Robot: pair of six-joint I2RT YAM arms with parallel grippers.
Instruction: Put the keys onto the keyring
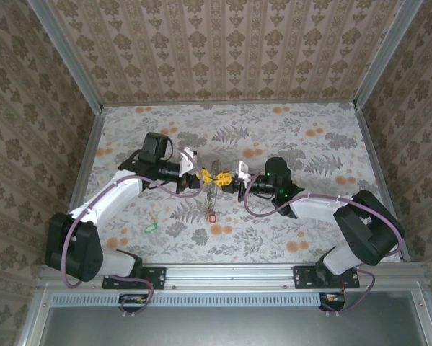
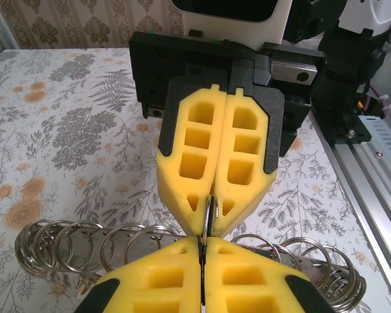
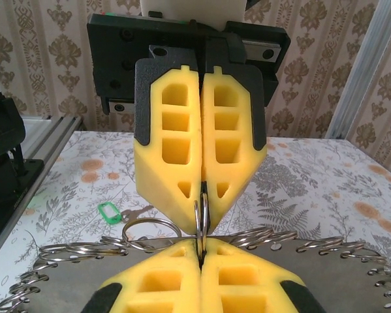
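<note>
Yellow left claw (image 2: 202, 248) and right claw (image 3: 200, 248), tip to tip, both clench the keyring (image 2: 210, 214) above the worktop (image 1: 309, 148).

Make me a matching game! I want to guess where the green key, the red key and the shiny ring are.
Things:
1. green key
2. red key
3. metal ring

Places:
A. pinched between the left gripper and the right gripper, both with jaws closed
B. alone on the table, beside the left arm
C. mid-table, just nearer the arm bases than the two grippers

Pairs: 1-B, 2-C, 3-A.
</note>
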